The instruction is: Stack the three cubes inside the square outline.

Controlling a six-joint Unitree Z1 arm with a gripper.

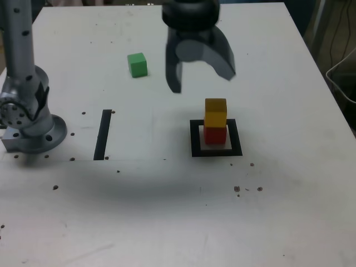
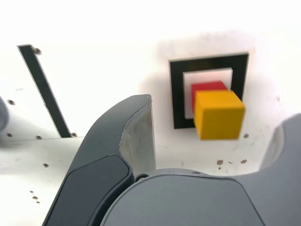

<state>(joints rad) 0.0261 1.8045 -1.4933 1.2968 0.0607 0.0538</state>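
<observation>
Inside the black square outline (image 1: 216, 151) (image 2: 178, 94) a yellow cube (image 1: 216, 113) (image 2: 218, 114) rests on a red cube (image 1: 214, 135) (image 2: 207, 87). The green cube (image 1: 137, 64) lies apart on the white table, toward the far side at the exterior view's left of the stack. My gripper (image 1: 203, 80) (image 2: 214, 136) hangs open just above and behind the stack, its jaws wide apart and holding nothing. The wrist view shows the yellow cube between the two fingers, free of both.
The arm's grey base (image 1: 28, 119) stands at the exterior view's left edge. A straight black strip (image 1: 103, 134) (image 2: 43, 89) lies between the base and the outline. Small dark specks dot the table. The table's right edge (image 1: 328, 94) runs near cables.
</observation>
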